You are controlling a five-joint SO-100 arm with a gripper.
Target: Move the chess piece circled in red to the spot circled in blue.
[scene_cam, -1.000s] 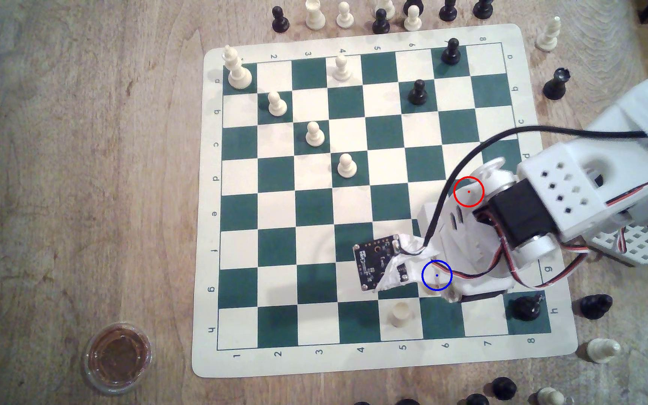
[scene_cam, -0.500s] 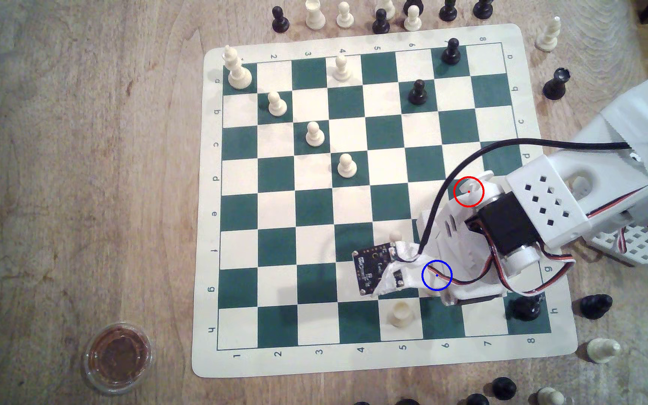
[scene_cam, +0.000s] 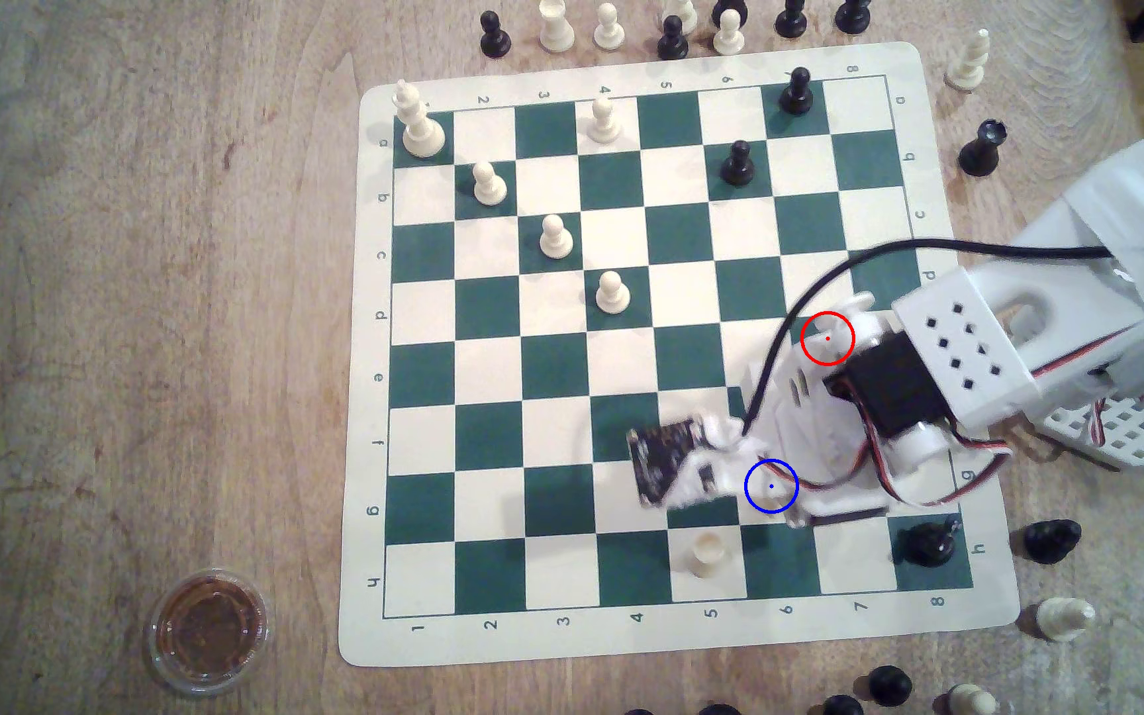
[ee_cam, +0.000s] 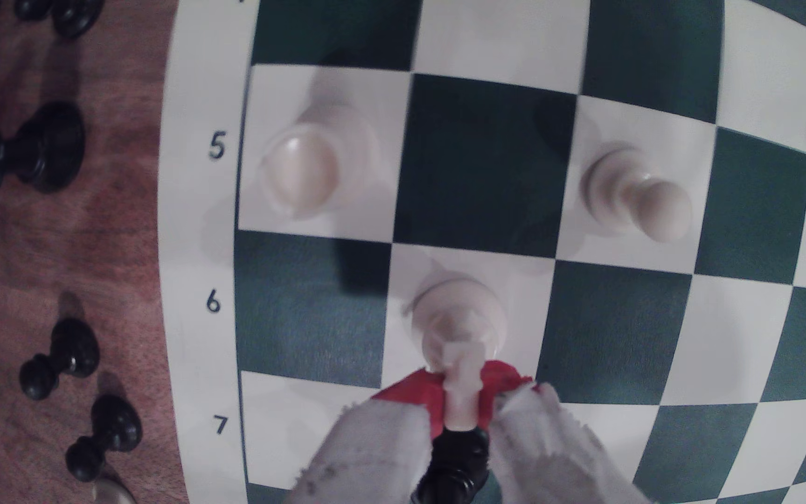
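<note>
The small cream knight-like piece [ee_cam: 457, 320] stands upright on a cream square [ee_cam: 522, 291] in the row marked 6, touching it or just above it. My gripper [ee_cam: 461, 395] is shut on its lumpy head, and the red pads [ee_cam: 415, 395] press it from both sides. In the exterior view my white gripper body [scene_cam: 810, 426] and the wrist camera board [scene_cam: 665, 460] cover the piece and the blue-ringed square [scene_cam: 771, 486]. The red ring [scene_cam: 828, 338] lies over my wrist.
A cream rook [scene_cam: 705, 553] [ee_cam: 299, 174] with a hollow top stands one square away diagonally. A cream pawn [ee_cam: 633, 194] is close on the other side. A black piece [scene_cam: 927, 543] sits in the board's corner, and another black piece [ee_cam: 454, 465] shows between my fingers. Spare pieces ring the board [scene_cam: 363, 385].
My wrist has shifted a little toward the exterior view's left over the second. The gripper and camera board are now blurred with motion and sit closer to the board.
</note>
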